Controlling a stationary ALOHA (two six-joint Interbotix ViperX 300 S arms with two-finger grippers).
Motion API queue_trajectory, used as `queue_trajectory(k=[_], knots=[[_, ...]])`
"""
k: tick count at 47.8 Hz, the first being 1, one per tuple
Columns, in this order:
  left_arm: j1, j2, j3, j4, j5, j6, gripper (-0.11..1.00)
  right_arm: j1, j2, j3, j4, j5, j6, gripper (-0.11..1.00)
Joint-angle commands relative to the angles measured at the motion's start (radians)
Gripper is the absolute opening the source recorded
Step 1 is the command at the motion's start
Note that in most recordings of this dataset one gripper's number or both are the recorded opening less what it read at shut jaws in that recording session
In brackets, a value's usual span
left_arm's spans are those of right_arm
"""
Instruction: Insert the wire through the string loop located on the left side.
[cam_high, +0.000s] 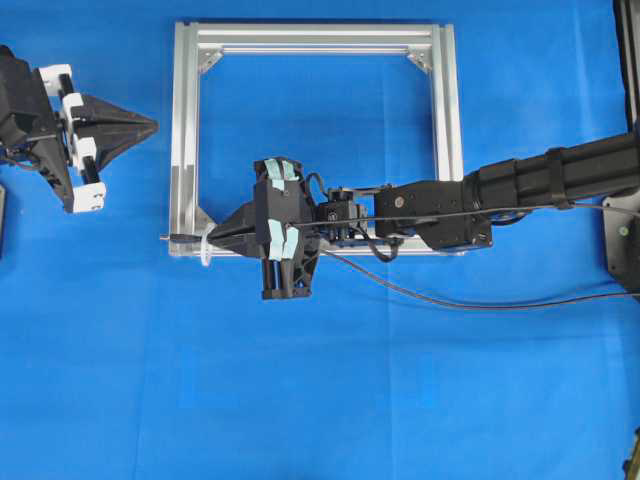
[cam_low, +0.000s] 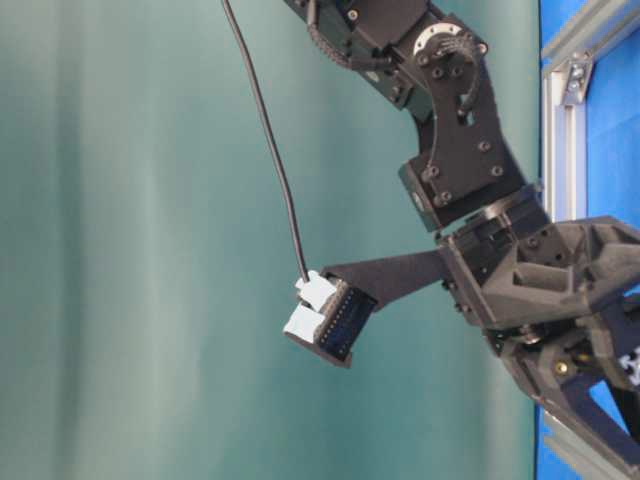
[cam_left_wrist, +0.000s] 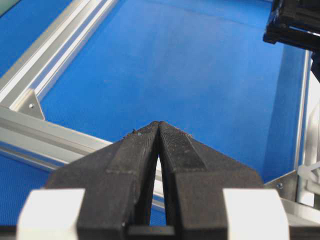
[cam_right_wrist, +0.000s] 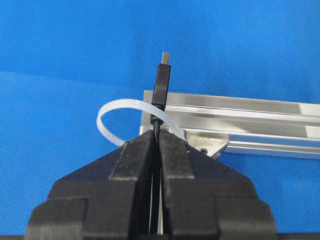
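A blue cloth (cam_high: 330, 400) covers the worktop, and a square silver aluminium frame (cam_high: 186, 140) lies on it toward the far edge. At the frame's near left corner sits the string loop (cam_right_wrist: 116, 111), a small white band arching up from the corner. The right gripper (cam_right_wrist: 156, 134) has its jaws pressed together on the wire (cam_right_wrist: 161, 85), pinching it just behind the plug. In the right wrist view the plug tip points straight ahead of the jaws, its long axis running along the frame's near rail toward the worktop's left edge. The white band crosses the wire right at the jaw tips, so the plug seems already through the loop, though from this angle I cannot be sure it does not merely pass in front. The rest of the wire trails back to the right across the cloth.

The left gripper (cam_high: 150, 125) hangs outside the frame's left rail, well apart from the loop, its jaws closed on nothing. It is the free arm and lies on the side the tip points toward, so it looks best placed to take the plug beyond the loop.
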Motion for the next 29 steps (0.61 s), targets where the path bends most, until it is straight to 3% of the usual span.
queue_trajectory(k=[1,7,23,29], knots=[[-0.005,-0.003,-0.012,0.008,0.000,0.000,0.00,-0.005,-0.020,-0.015,0.000,-0.005,0.000,0.00],[-0.043,-0.002,-0.014,0.009,0.000,-0.009,0.00,-0.005,-0.020,-0.014,0.000,-0.003,0.000,0.00],[-0.337,-0.009,-0.018,0.009,-0.002,-0.015,0.00,-0.008,-0.020,-0.014,0.000,-0.006,0.002,0.00],[-0.399,-0.006,-0.025,0.009,0.000,-0.014,0.00,-0.009,-0.020,-0.014,0.000,-0.006,0.002,0.00]])
